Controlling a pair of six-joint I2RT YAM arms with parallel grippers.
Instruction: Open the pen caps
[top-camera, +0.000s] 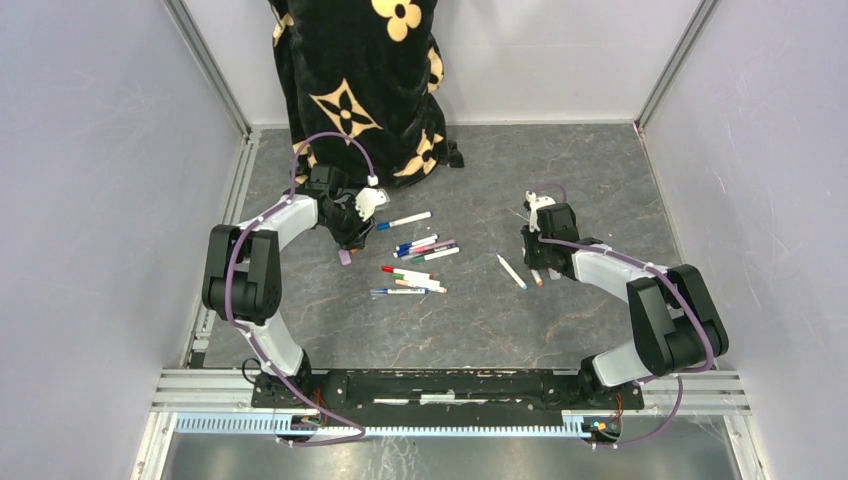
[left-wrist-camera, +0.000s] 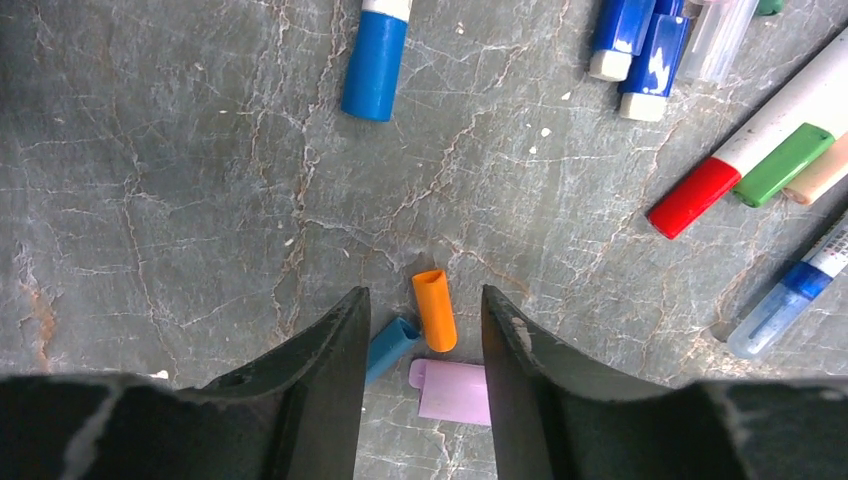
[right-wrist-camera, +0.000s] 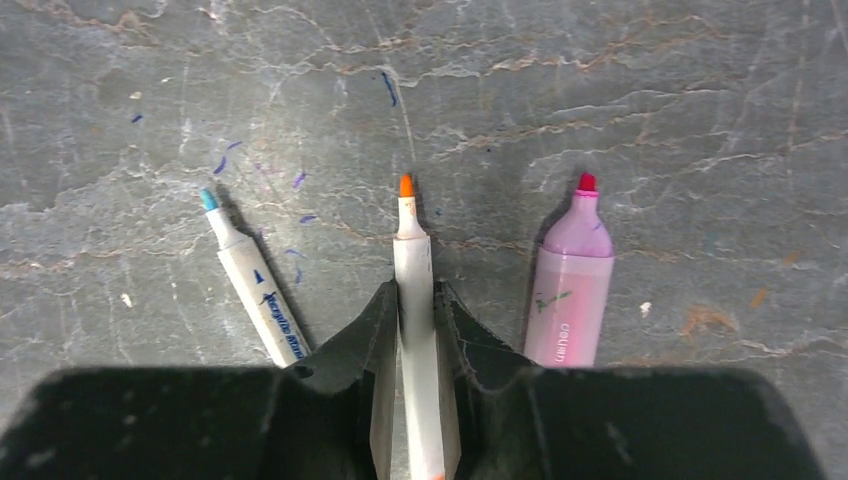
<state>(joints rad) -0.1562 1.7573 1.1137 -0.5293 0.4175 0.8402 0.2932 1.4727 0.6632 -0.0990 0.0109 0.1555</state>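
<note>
Three loose pen caps lie on the grey floor in the left wrist view: an orange one (left-wrist-camera: 435, 310), a blue one (left-wrist-camera: 390, 345) and a pink one (left-wrist-camera: 455, 390). My left gripper (left-wrist-camera: 422, 310) is open and empty just above them, with the orange cap between its fingers. In the top view it (top-camera: 348, 240) hovers by the pink cap (top-camera: 345, 257). My right gripper (right-wrist-camera: 415, 305) is shut on a white pen with a bare orange tip (right-wrist-camera: 408, 230), held low over the floor. An uncapped blue-tipped pen (right-wrist-camera: 250, 285) and an uncapped pink marker (right-wrist-camera: 572, 280) lie on either side of it.
Several capped pens lie in a loose pile (top-camera: 415, 260) between the arms, and one blue-capped pen (top-camera: 405, 220) lies apart. Red and green caps (left-wrist-camera: 700, 195) show at the right of the left wrist view. A black floral cloth (top-camera: 360, 80) hangs at the back. Walls enclose the floor.
</note>
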